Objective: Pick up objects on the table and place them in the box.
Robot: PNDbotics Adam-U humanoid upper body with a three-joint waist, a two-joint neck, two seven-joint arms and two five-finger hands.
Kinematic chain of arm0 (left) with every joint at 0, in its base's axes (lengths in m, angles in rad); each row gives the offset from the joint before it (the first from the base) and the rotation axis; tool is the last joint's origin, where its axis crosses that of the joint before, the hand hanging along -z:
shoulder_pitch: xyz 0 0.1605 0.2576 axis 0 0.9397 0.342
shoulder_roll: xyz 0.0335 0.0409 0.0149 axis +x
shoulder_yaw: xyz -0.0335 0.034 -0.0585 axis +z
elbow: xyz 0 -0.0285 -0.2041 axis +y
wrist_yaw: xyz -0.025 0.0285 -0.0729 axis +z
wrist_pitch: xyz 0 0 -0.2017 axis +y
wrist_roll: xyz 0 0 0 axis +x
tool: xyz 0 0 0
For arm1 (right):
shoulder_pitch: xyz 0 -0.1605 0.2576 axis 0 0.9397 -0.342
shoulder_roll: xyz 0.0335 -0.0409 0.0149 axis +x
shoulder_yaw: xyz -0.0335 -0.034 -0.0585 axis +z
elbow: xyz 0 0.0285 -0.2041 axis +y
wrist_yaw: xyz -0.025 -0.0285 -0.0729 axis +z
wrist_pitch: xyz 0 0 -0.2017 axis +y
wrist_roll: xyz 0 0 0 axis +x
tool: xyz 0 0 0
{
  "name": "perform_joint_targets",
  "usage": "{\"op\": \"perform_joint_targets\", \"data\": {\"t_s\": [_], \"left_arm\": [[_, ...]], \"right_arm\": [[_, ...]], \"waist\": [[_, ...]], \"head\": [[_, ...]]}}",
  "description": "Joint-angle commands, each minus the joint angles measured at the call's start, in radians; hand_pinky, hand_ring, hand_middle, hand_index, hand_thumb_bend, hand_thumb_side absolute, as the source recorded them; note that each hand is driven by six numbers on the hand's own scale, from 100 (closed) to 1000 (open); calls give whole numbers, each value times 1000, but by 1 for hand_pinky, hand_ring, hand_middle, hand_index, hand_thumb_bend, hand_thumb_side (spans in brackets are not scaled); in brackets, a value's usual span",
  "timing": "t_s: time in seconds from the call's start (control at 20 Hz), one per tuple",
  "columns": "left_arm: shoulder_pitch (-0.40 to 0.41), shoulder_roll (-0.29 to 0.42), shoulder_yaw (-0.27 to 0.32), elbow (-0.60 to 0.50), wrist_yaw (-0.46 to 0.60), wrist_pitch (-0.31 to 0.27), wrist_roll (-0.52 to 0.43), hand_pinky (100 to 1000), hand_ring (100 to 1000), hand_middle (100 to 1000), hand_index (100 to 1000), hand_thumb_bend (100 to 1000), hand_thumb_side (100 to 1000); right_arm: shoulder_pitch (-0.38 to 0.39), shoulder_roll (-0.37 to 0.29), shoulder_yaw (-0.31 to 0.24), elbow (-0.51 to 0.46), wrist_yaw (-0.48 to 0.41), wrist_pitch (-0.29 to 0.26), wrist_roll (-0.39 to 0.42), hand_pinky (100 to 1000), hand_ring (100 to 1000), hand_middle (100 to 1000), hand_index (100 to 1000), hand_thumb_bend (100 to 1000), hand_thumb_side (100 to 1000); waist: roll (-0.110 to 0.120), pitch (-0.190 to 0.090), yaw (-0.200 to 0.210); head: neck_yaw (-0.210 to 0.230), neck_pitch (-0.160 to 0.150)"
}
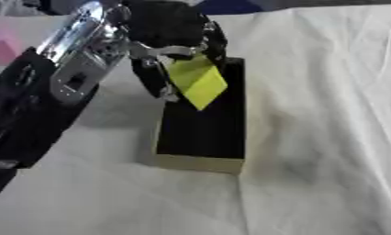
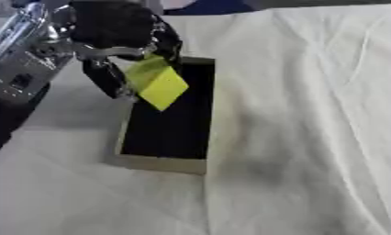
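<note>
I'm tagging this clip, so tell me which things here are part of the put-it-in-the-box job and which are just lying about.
Part of the job:
- yellow block, held over the box
- box, dark inside
- left hand, fingers curled on the block

Just lying about:
- pink object, far left edge
- white cloth covering the table

White cloth [image 1: 327,137] — pink thing [image 1: 2,46] far left.

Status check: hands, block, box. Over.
Left hand shut on yellow block, above the box. Right hand not in view. Nothing in the way.
</note>
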Motion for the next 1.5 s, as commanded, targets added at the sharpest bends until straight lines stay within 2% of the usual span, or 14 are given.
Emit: {"op": "perform_joint_targets", "data": {"t_s": [0.05, 0.3, 0.45, 0.6, 0.8, 0.85, 0.95, 1.05, 1.3, 1.5], "left_arm": [[3, -17, -3, 10, -13, -80, -90, 431, 551, 500, 633, 205, 100], [22, -46, -20, 34, -36, -90, -86, 444, 559, 507, 645, 220, 112], [31, -49, -30, 49, -53, -99, -99, 478, 582, 529, 669, 286, 145], [42, -48, -38, 68, -74, -119, -120, 516, 607, 555, 692, 333, 139], [44, -48, -37, 78, -84, -133, -125, 516, 607, 555, 692, 333, 139], [44, -46, -39, 78, -87, -136, -126, 781, 844, 803, 895, 650, 277], [44, -37, -39, 69, -106, -154, -145, 860, 905, 855, 924, 767, 303], [47, -31, -30, 60, -134, -170, -167, 901, 947, 890, 945, 812, 330], [56, -25, -7, 51, -187, -184, -153, 924, 985, 924, 971, 845, 359], [58, -20, 17, 25, -163, -176, -102, 905, 972, 908, 959, 774, 364]], "right_arm": [[-6, -10, -8, -17, 3, 4, -3, 823, 800, 575, 825, 100, 791], [-7, -7, -8, -17, 2, 8, -1, 823, 800, 575, 825, 100, 794], [-8, -7, -8, -17, 1, 7, -1, 823, 800, 575, 824, 100, 792], [-8, -7, -8, -17, 0, 8, -1, 823, 800, 574, 824, 100, 793], [-8, -6, -8, -17, 0, 8, -1, 823, 800, 574, 824, 100, 793], [-8, -6, -8, -17, 0, 8, -1, 823, 799, 574, 824, 100, 794], [-8, -6, -7, -17, 0, 8, 0, 823, 799, 574, 824, 100, 794], [-7, -6, -8, -17, 0, 9, 0, 822, 799, 574, 824, 100, 795], [-5, -5, -8, -17, 1, 9, 0, 822, 799, 573, 823, 100, 796], [-4, -4, -7, -17, 2, 9, 0, 822, 799, 573, 823, 100, 796]], "waist": [[-1, -18, -2], [2, -19, -4], [4, -18, -5], [5, -18, -5], [6, -18, -5], [6, -19, -5], [6, -19, -4], [6, -19, -3], [5, -19, 0], [2, -19, 3]], "head": [[-8, -4], [-18, -7], [-21, -9], [-24, -11], [-24, -11], [-24, -11], [-25, -11], [-25, -11], [-25, -7], [-23, -7]]}}
